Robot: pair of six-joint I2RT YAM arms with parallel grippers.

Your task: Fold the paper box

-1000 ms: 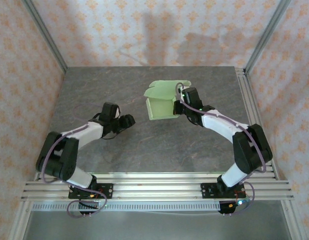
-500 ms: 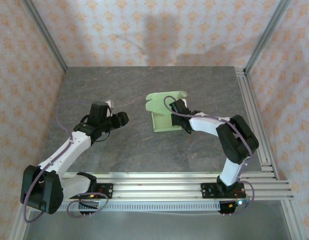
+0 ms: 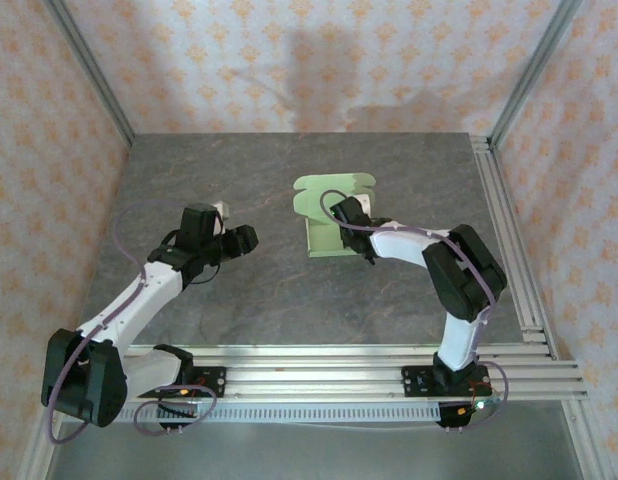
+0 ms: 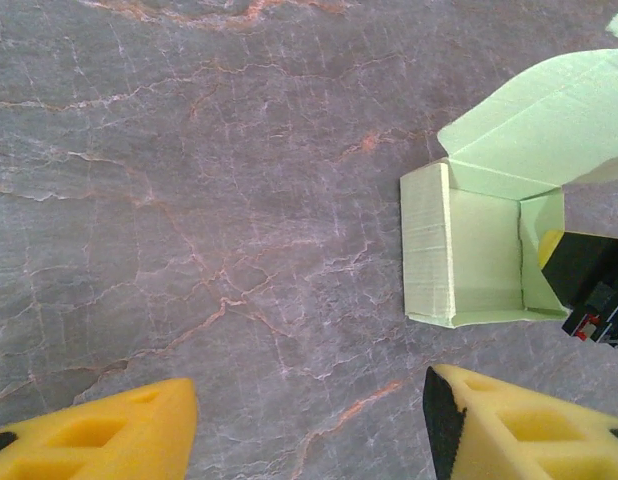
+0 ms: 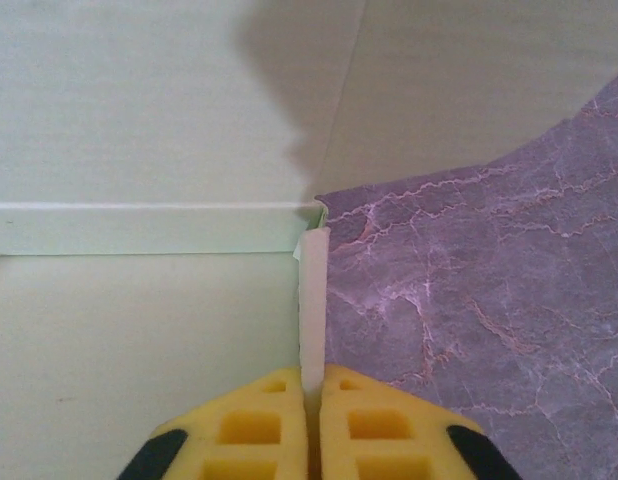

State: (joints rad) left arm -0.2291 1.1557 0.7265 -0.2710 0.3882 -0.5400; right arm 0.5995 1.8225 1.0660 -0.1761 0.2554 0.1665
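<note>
The pale green paper box (image 3: 327, 225) sits on the table's middle right, half formed, with its lid flap (image 3: 334, 187) lying open toward the back. My right gripper (image 3: 351, 228) is shut on the box's right side wall (image 5: 313, 300), which stands pinched edge-on between the yellow fingers (image 5: 259, 430). In the left wrist view the box (image 4: 469, 255) lies open at the right, walls up. Left of the box, my left gripper (image 3: 244, 238) hangs open over bare table, its yellow fingers (image 4: 99, 440) wide apart with nothing between them.
The dark marbled table (image 3: 239, 300) has free room in front of and behind the box. Patterned walls close it in on three sides. An aluminium rail (image 3: 509, 230) runs along the right edge, and more rails (image 3: 309, 375) cross the near edge.
My right gripper has drawn the box slightly toward the right and a little nearer, and its lid flap now lies flatter. My left arm swung outward and extended, then held still.
</note>
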